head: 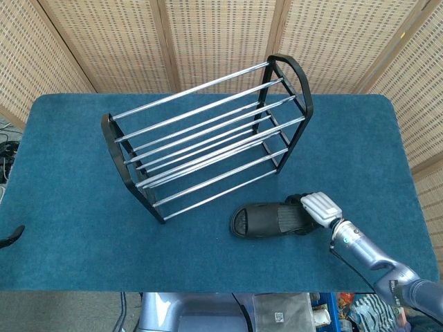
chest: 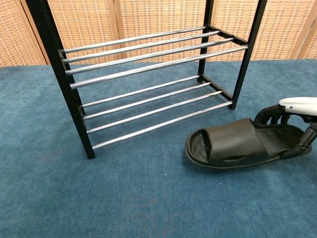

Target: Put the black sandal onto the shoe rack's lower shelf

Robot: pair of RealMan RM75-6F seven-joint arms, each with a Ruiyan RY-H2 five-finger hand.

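The black sandal lies on the blue table in front of the shoe rack, with its toe pointing left. My right hand is at the sandal's heel end. In the chest view its fingers curl over the heel rim of the sandal and the thumb sits under the outer edge, so the hand grips the heel. The rack's lower shelf of chrome bars is bare, a short way behind and left of the sandal. Only a dark tip of my left hand shows at the head view's left edge.
The rack stands at an angle on the blue cloth-covered table, its black end frame close behind the sandal. Wicker screens close off the back. The table's front edge runs just below the sandal in the head view.
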